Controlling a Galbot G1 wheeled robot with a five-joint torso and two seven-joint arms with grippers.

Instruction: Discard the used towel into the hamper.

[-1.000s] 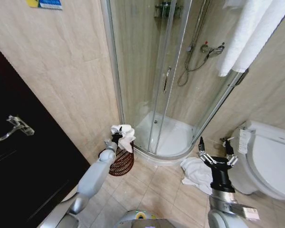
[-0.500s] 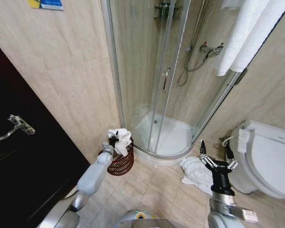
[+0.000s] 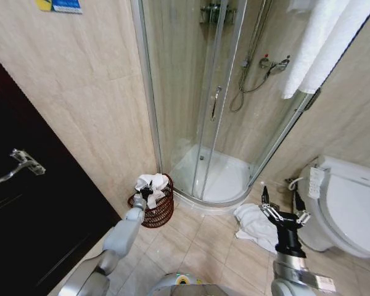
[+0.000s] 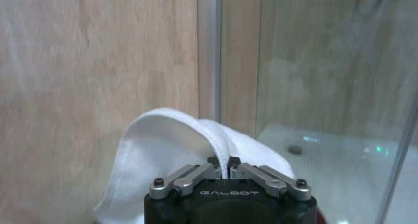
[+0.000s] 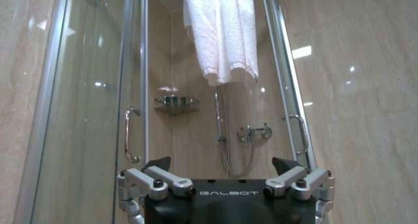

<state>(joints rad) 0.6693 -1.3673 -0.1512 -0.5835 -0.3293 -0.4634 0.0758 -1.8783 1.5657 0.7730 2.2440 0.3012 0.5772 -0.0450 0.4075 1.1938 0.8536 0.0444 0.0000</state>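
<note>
Item: towel (image 3: 153, 185). White terry, crumpled; its bulk sits in the mouth of the hamper (image 3: 156, 211), folds heaped above the rim at the 12 o'clock side. In the left wrist view a fold of the towel (image 4: 189, 150) rises just beyond the fingertips, its hemmed edge running down into the closed jaws.

Item: hamper. Dark reddish-brown open-weave wire, round, tapering to its base. Stands on the floor tiles at 9 o'clock of the shower tray (image 3: 213, 179), close against the wall.

Item: left gripper (image 3: 149, 192). Over the hamper mouth, clamped on the towel's hem.

Item: right gripper (image 3: 282, 213). Held up beside the toilet (image 3: 345, 203), fingers spread, holding nothing; in its own view the right gripper (image 5: 222, 168) faces the shower door.

Item: second white cloth (image 3: 256, 225). Heaped on the floor at 9 o'clock of the toilet, just beyond the right gripper.

Handling notes, judged: the towel is light, soft and limp; it will sag and drape from any pinch point and will not slip readily. Not fragile. Best hold is a hem or bunched fold, as now. Loose folds could snag the wire rim or hang outside it. The hamper looks light and could tip if the cloth drags on it.
</note>
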